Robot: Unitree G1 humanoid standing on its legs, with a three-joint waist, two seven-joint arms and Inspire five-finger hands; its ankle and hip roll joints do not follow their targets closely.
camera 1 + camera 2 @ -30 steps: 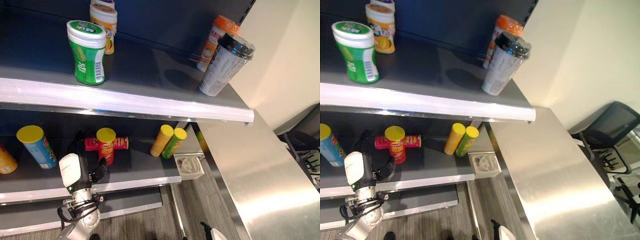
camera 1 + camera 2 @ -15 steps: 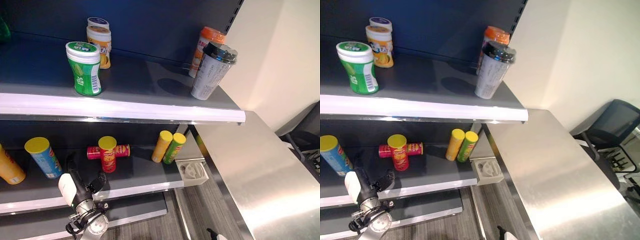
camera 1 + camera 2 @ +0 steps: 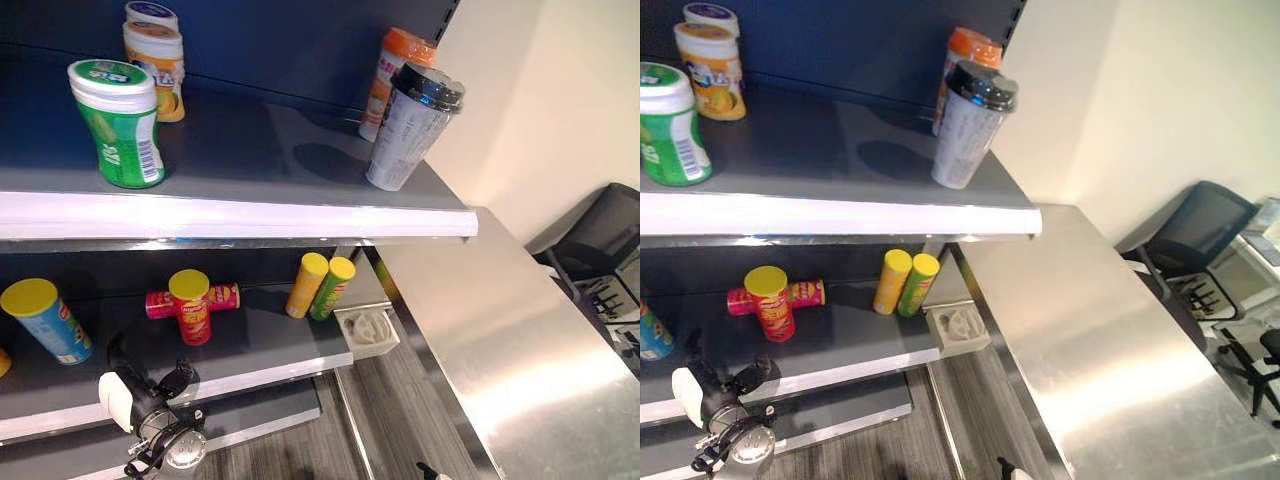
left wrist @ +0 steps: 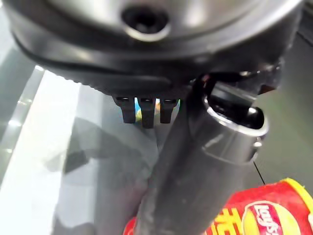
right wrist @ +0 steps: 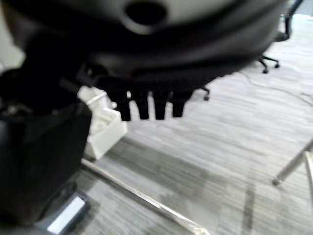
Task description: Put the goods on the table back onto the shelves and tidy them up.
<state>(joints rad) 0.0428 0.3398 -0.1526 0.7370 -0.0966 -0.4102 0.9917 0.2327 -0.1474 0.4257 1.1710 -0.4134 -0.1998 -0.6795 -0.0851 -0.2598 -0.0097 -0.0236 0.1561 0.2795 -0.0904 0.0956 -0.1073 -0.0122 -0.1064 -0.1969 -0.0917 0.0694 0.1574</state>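
Left hand (image 3: 150, 392) apparently released, empty, near red chip can (image 3: 190, 307), its label print readable.

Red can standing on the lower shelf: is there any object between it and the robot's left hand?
Nothing visible. The left hand is at the shelf's front edge, and bare shelf lies between it and the upright red can. A second red can lies behind it, out of the way.

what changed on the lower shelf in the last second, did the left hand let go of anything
The left hand has drawn back from the red can toward the lower shelf's front edge, empty then and now. The camera shifted too. The cans and the tumbler kept their places.
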